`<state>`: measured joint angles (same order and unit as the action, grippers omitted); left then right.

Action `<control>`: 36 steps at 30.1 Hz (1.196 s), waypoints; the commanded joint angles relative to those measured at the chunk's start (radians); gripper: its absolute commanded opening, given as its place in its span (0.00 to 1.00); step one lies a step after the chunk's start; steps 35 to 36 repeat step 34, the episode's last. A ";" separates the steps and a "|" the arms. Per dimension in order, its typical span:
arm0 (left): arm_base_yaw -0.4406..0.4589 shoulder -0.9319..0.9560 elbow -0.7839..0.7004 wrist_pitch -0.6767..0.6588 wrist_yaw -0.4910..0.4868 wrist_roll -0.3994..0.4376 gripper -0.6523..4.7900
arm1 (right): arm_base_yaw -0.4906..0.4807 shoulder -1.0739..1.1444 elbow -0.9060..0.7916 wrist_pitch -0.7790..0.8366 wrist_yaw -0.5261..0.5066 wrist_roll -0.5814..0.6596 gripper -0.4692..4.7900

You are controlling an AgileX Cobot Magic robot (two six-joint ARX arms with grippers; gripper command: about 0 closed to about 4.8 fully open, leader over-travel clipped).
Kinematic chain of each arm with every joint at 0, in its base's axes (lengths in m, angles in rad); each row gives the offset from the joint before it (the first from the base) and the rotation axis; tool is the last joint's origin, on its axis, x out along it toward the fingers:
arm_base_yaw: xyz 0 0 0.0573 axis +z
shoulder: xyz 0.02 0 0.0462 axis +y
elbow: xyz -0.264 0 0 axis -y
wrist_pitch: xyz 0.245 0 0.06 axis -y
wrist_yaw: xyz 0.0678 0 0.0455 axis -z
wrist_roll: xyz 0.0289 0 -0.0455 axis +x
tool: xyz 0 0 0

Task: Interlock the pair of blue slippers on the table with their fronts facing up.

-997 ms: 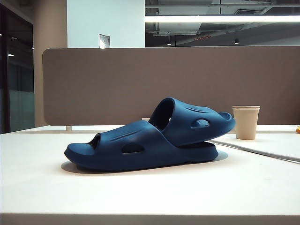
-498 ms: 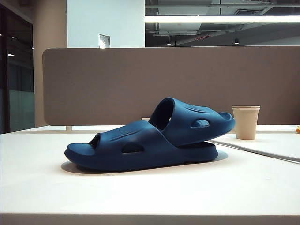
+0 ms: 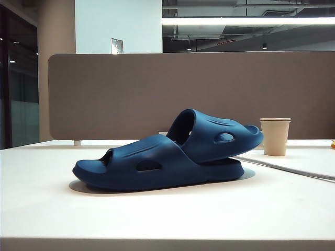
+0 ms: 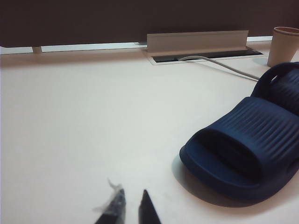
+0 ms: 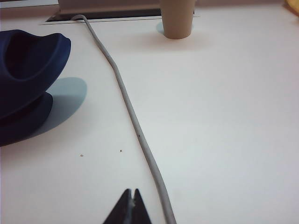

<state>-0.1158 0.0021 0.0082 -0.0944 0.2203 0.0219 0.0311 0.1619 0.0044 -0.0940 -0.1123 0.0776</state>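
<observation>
Left gripper (image 4: pixel 131 207): low over the bare table, its dark fingertips standing a narrow gap apart with nothing between them; a scrap of pale tape or fibre clings to one fingertip (image 4: pixel 114 205).
Left gripper's place: near the open toe end of the lower slipper, clear of it, with white table surface between.
Right gripper (image 5: pixel 131 205): fingertips pressed together to a single point, holding nothing, low over the table.
Right gripper's place: just beside the grey cable (image 5: pixel 126 100), well apart from the slippers' far end.
Exterior view: neither gripper nor arm shows there.
Pair of blue slippers (image 3: pixel 167 154): nested together near the middle of the table, both straps up.
Lower slipper (image 3: pixel 133 164): flat on the table, its toe pointing to the left of the exterior view.
Upper slipper (image 3: pixel 220 138): pushed in under the lower one's strap and tilted, its free end raised off the lower sole.
Table (image 3: pixel 157 219): white, with a grey-brown partition (image 3: pixel 131 89) along the back edge.
Paper cup (image 3: pixel 275 136): upright near the back edge, to the right of the slippers and apart from them.
Cable's run: from a slot at the back of the table, past the slippers' raised end, toward the front.
</observation>
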 commanded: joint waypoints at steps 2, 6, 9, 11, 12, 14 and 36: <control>0.001 0.000 0.002 0.005 0.003 -0.003 0.20 | 0.001 -0.001 -0.001 0.016 0.003 0.001 0.09; 0.013 0.000 0.002 0.005 0.004 -0.003 0.20 | 0.000 -0.001 -0.001 0.016 0.002 0.001 0.09; 0.029 0.000 0.002 0.005 0.004 -0.003 0.20 | 0.000 -0.001 -0.001 0.016 0.003 0.001 0.09; 0.032 0.000 0.002 0.005 0.002 -0.003 0.20 | 0.000 -0.001 -0.001 0.016 0.003 0.001 0.09; 0.032 0.000 0.002 0.005 0.002 -0.003 0.20 | 0.000 -0.001 -0.001 0.016 0.003 0.001 0.09; 0.032 0.000 0.002 0.005 0.002 -0.003 0.20 | 0.000 -0.001 -0.001 0.016 0.002 0.001 0.09; 0.031 0.000 0.002 0.005 0.002 -0.003 0.20 | 0.000 -0.001 -0.001 0.016 0.003 0.001 0.09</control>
